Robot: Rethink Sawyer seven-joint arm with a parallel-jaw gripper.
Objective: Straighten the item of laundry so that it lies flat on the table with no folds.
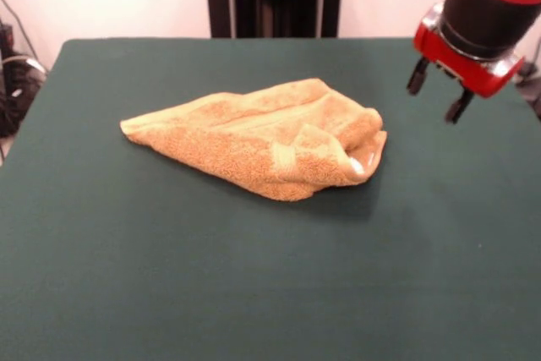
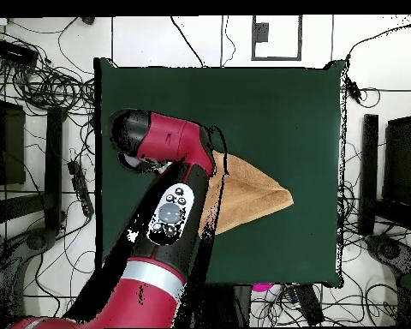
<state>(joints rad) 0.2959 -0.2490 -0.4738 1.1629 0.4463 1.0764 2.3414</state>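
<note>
The table fills most of what you see from the front, a dark green top with the towel lying bunched near its middle, a little toward the far side. From here the folds are plain: the cloth is doubled over itself into a rough wedge, tapering to a point at the picture's left and humped up thick at the right, where a bit of white shows at the edge. A flat woven band runs across the upper layer.

Looking straight down, the table shows its whole outline, with cables on the floor round it, but the arm crosses over the towel and hides part of it; only a tan triangle sticks out beside the arm.

The arm reaches out from the base and bends across the table. In the front view the gripper hangs above the bare felt, well apart from the towel, its two dark fingers spread apart with nothing between them.
</note>
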